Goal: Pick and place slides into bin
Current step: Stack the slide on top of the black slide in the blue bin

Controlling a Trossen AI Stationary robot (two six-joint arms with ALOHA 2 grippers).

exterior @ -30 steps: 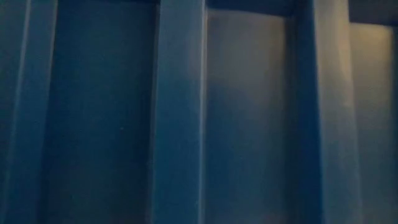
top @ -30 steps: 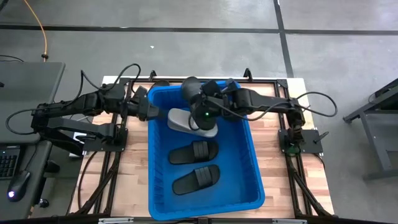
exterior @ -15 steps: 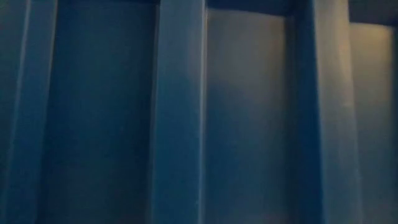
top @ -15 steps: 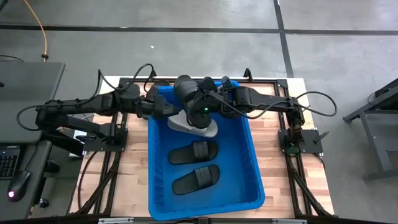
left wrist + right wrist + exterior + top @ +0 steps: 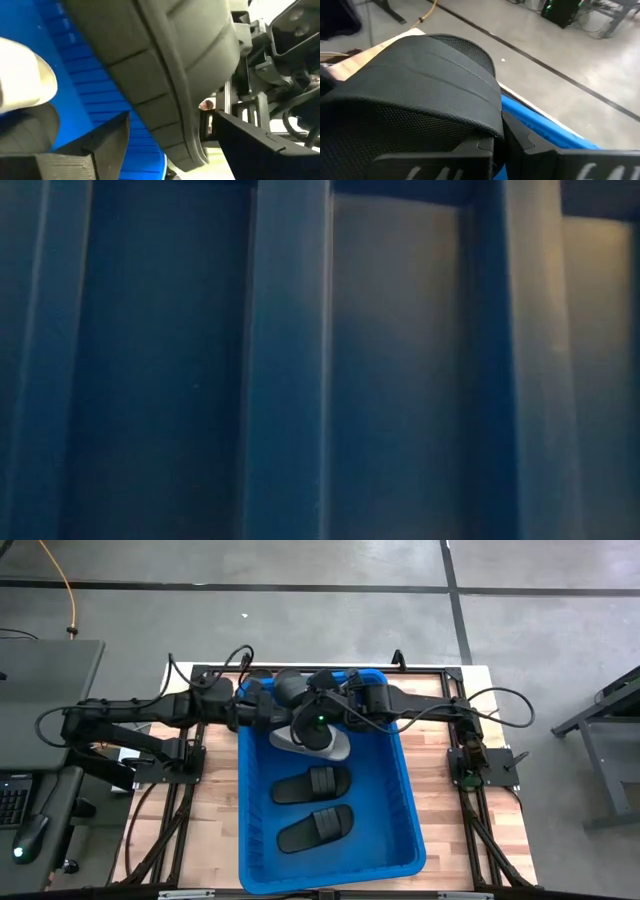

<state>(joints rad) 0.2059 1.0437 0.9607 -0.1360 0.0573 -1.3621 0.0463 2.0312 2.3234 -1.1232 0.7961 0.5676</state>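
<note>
A black slide (image 5: 292, 686) hangs above the far part of the blue bin (image 5: 415, 830), with my right gripper (image 5: 497, 142) shut on it. My left gripper (image 5: 170, 125) has come in level from the table's left, over the bin's left rim. It is open, one finger on each side of that slide's ribbed sole (image 5: 165, 65); whether they touch it I cannot tell. A light grey slide (image 5: 312, 743) lies in the bin's far part, below my right gripper (image 5: 308, 708). Two black slides (image 5: 312, 783) (image 5: 316, 827) lie flat on the bin's floor. My right gripper holds the black slide pinched between its two fingers, at the lower edge of the mesh strap (image 5: 487, 131). The fingers come from the table's right, slanting down. The slide is lifted clear above the bin. The strap hides how far back the slide reaches.
The bin's blue wall (image 5: 300, 380) fills the low view. Bare wooden table top (image 5: 215, 810) runs along both long sides of the bin. Black frame rails and cables lie by each arm's base (image 5: 470, 760).
My left gripper has moved toward the table's right, over the bin's left rim, up to the held black slide. My right gripper has carried that slide a little toward the table's left, still clear above the bin.
</note>
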